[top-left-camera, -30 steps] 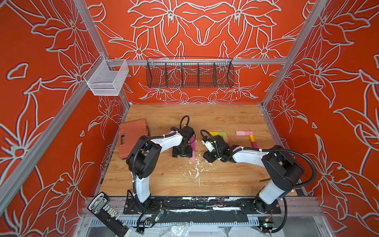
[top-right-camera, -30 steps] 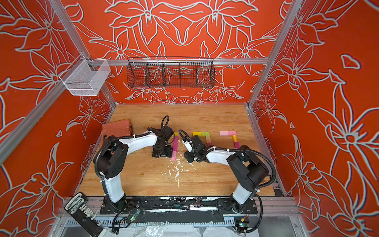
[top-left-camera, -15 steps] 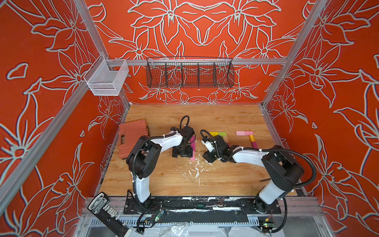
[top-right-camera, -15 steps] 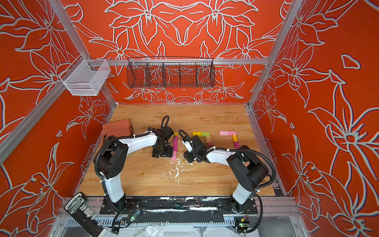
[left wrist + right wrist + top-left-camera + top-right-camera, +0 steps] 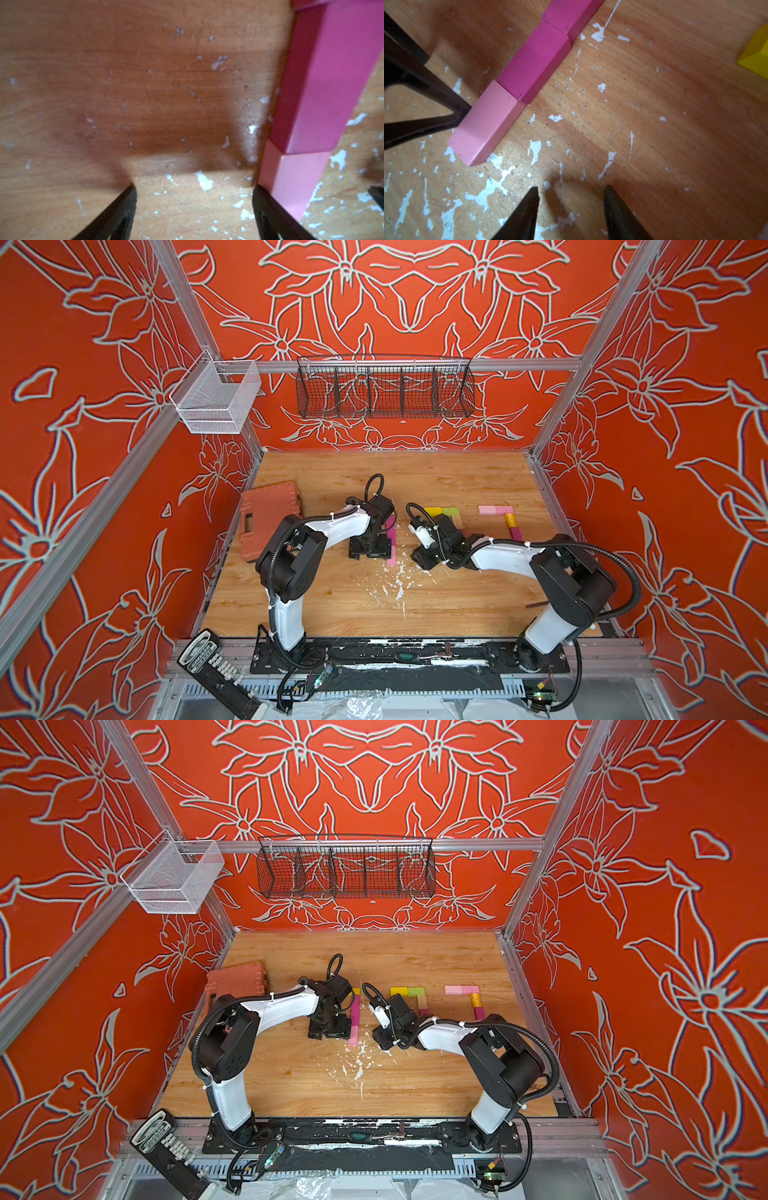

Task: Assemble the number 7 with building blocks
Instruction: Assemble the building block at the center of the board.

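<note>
A stem of building blocks lies at mid-table in both top views, magenta [image 5: 390,531] above a light pink end block [image 5: 391,558]. My left gripper [image 5: 194,187] stands open over bare wood just left of that stem [image 5: 354,1019]. One of its fingertips [image 5: 259,193] is right beside the light pink block [image 5: 291,182], below the magenta block [image 5: 324,83]. My right gripper [image 5: 571,188] is open and empty, low over the table to the right of the stem. It sees the light pink block [image 5: 488,122], the magenta blocks [image 5: 533,62] and a yellow block corner [image 5: 756,56].
Two more block figures lie to the right: yellow, green and wood [image 5: 451,512], then pink, yellow and magenta [image 5: 496,510]. A red-brown tool case [image 5: 268,518] sits at the left edge. White flecks [image 5: 395,585] mark the table. Wire baskets [image 5: 384,387] hang on the back wall.
My left gripper's jaws have spread a little wider. Neither arm has visibly shifted and the stem's lower blocks have been nudged slightly to the right.
</note>
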Motion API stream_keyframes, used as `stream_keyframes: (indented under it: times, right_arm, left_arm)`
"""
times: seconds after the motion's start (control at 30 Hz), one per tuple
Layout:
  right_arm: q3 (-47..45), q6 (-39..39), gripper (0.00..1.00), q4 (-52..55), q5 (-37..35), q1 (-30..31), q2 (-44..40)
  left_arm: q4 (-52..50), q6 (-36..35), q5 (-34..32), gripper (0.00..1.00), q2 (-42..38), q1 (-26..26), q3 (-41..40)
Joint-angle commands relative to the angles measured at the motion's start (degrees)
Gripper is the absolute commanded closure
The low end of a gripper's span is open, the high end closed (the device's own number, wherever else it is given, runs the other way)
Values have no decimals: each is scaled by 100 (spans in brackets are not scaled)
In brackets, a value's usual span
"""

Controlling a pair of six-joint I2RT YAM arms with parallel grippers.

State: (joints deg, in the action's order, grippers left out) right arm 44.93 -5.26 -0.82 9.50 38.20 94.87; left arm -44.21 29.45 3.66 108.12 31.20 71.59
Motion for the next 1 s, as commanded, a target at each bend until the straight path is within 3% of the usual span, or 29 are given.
stream_keyframes:
  times: [0.0, 0.33, 0.6, 0.97]
  right_arm:
    - [-89, -92, 47, -85, 70, -27, -29]
    - [48, -108, 47, 15, 146, -49, -85]
    - [546, -282, 47, 291, 254, -194, -156]
    - [1670, -384, 47, 844, 204, -389, 571]
  left_arm:
    - [88, 27, 126, 14, 299, 18, -75]
    - [-60, 35, -100, 14, 57, -65, -84]
    - [-184, -201, -225, 15, -387, -528, -87]
    - [-182, -376, -216, 24, 163, -764, 750]
